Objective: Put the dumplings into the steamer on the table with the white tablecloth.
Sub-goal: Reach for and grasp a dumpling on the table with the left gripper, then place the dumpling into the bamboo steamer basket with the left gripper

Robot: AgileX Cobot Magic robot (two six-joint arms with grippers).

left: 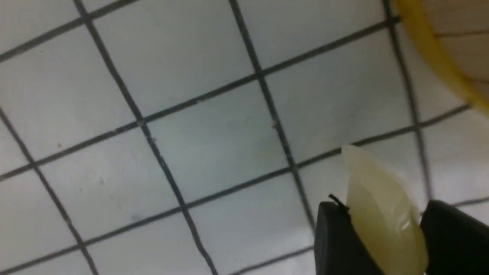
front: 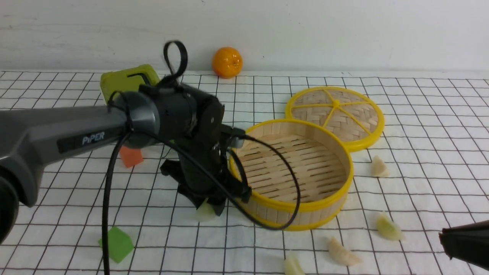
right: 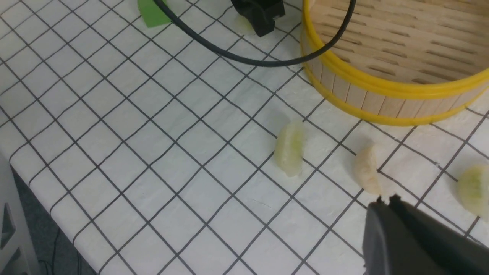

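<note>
My left gripper is shut on a pale cream dumpling, low over the white tablecloth, just left of the steamer's front. The round bamboo steamer stands mid-table, and its slatted floor is bare. Other dumplings lie on the cloth to the steamer's right and in front of it. My right gripper is shut and empty, high above the table, to the right of the dumplings.
The woven lid lies behind the steamer. An orange sits by the wall. An orange cube, a green cube and a yellow-green block lie left. The left arm's cable loops over the steamer's rim. The table edge is near.
</note>
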